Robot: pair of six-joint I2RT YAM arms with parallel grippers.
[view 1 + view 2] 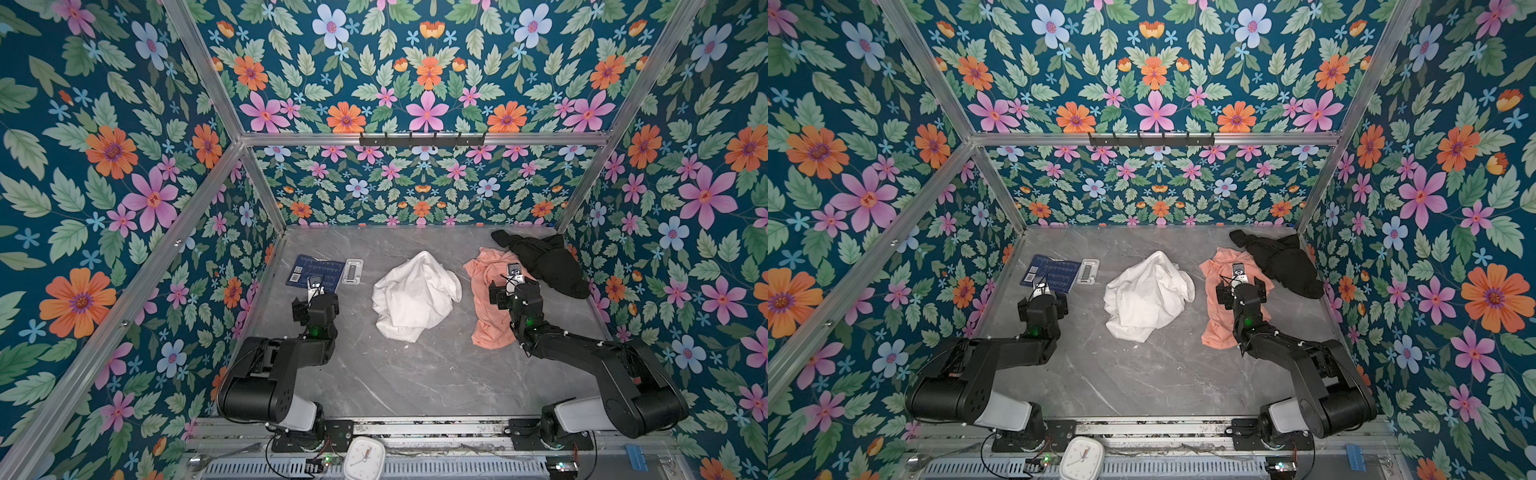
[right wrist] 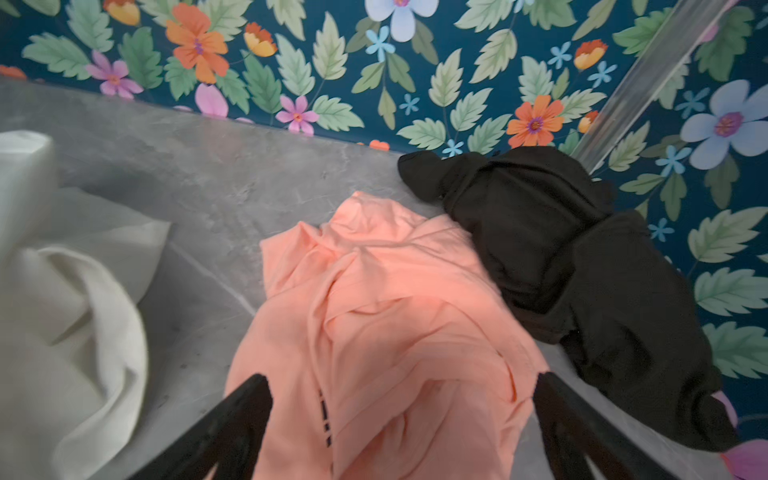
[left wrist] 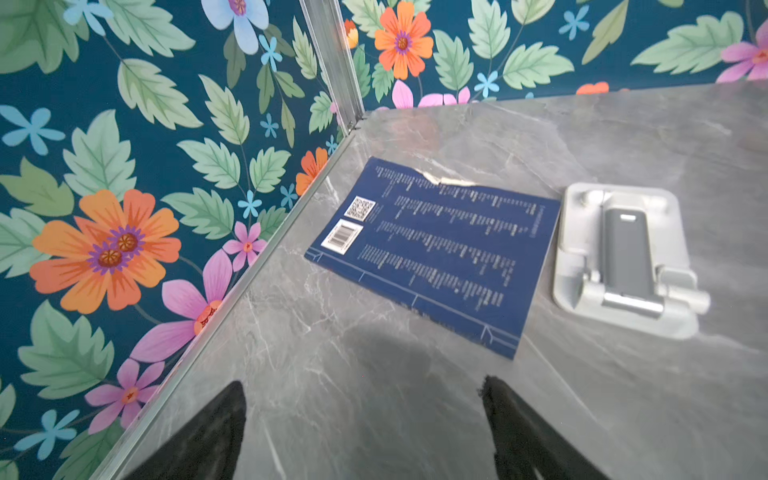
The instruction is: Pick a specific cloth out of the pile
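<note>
The white cloth (image 1: pixel 415 295) is seen crumpled at the middle of the table (image 1: pixel 415 382), gripped by nothing and apart from the other 2 garments, the black garment (image 2: pixel 561 249) and the salmon shirt (image 2: pixel 374 311), above which the right gripper (image 2: pixel 403 378) is held spread and empty, while the left gripper (image 3: pixel 361 386) is held spread over bare marble near a blue booklet (image 3: pixel 436 253).

We see dark teal walls (image 1: pixel 124 124) printed with leaves and flowers, aluminium frame bars (image 1: pixel 291 138), a black hook rail (image 1: pixel 422 141) and a grey marbled surface (image 1: pixel 415 374).
</note>
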